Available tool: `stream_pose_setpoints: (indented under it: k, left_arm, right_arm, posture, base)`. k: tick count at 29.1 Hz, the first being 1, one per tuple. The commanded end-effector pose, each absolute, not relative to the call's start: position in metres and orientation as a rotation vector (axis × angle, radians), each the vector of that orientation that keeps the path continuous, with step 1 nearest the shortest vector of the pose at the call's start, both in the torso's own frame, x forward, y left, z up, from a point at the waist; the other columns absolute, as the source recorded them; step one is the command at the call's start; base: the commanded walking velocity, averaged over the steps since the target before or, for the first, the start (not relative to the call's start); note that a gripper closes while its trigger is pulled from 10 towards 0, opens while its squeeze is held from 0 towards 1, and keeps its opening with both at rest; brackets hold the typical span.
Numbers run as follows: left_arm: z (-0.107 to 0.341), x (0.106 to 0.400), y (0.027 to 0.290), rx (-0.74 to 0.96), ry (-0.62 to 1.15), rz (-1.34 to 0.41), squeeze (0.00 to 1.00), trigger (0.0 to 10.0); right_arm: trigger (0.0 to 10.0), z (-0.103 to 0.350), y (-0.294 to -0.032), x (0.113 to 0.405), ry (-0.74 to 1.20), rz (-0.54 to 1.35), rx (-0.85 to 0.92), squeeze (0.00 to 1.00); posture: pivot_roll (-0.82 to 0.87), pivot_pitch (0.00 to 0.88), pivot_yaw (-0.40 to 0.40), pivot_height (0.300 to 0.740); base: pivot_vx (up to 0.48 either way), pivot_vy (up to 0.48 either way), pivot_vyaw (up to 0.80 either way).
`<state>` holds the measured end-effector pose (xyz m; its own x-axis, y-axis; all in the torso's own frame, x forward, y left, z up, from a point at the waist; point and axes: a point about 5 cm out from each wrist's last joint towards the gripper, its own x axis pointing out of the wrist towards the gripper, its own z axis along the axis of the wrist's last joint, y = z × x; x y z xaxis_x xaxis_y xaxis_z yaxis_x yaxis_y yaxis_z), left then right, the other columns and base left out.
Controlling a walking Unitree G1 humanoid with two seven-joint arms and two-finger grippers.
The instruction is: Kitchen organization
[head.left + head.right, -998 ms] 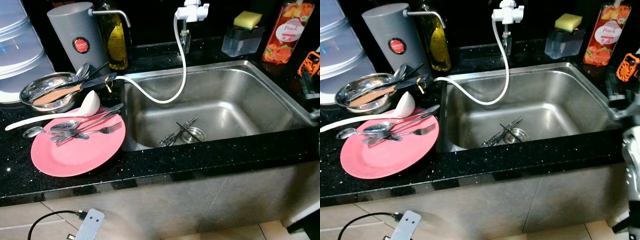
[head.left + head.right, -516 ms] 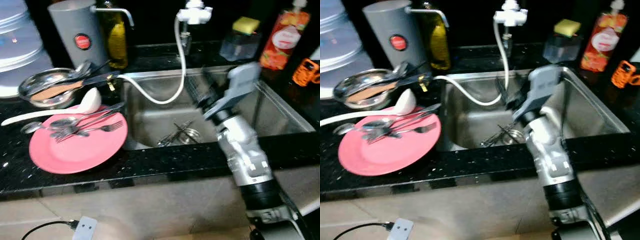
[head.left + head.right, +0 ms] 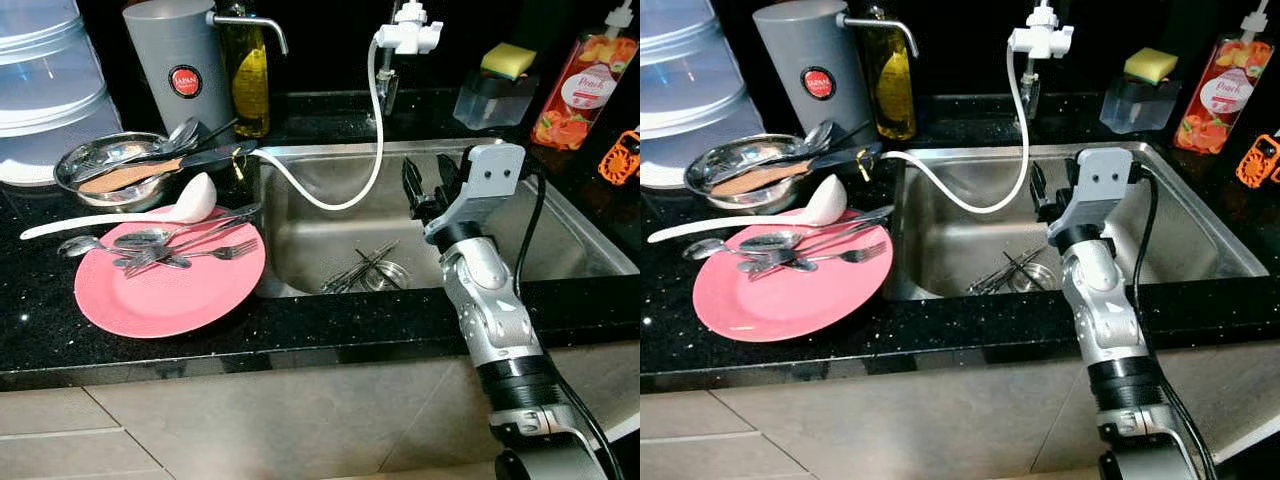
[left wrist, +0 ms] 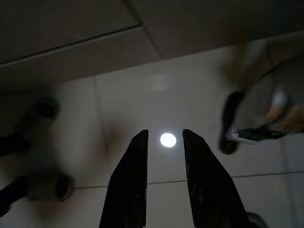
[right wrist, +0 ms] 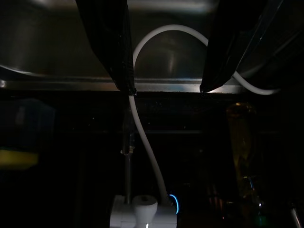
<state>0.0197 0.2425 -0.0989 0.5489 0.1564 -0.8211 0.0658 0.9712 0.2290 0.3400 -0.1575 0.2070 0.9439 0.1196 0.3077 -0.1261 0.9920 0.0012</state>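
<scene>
In the steel sink (image 3: 560, 235), crossed dark cutlery (image 3: 360, 270), right claw (image 3: 428, 183) parted above

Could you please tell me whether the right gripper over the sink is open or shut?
Open. The right gripper has its two black fingers spread well apart, holding nothing; the white hose and steel sink show through the gap.
</scene>
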Motion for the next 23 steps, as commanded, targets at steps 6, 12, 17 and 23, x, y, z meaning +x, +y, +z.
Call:
stream_pose_setpoints:
  k: [6, 12, 17, 23]
  left_arm:
    - [-0.084, 0.014, 0.261, 0.389, 0.851, 0.203, 0.00, 10.0]
    - [-0.076, 0.011, 0.255, 0.358, 0.746, 0.125, 0.00, 10.0]
    - [-0.073, 0.016, 0.249, 0.329, 0.683, 0.076, 0.00, 10.0]
    - [0.001, 0.088, 0.228, 0.318, 0.155, -0.029, 0.00, 10.0]
  right_arm:
    - [10.0, 0.203, -0.157, 0.343, -0.302, 0.120, 0.018, 0.00]
    - [10.0, 0.201, -0.156, 0.345, -0.305, 0.127, 0.007, 0.00]
    - [10.0, 0.199, -0.155, 0.345, -0.300, 0.127, 0.009, 0.00]
    - [10.0, 0.199, -0.155, 0.343, -0.304, 0.125, 0.008, 0.00]
  posture:
    - [0.27, 0.000, -0.054, 0.740]
    - [0.27, 0.000, -0.055, 0.740]
    - [0.28, 0.000, -0.058, 0.740]
    - [0.25, 0.000, -0.047, 0.740]
  base:
    - [0.000, 0.000, 0.00]
    - [0.000, 0.000, 0.00]
    - [0.000, 0.000, 0.00]
    - [0.000, 0.000, 0.00]
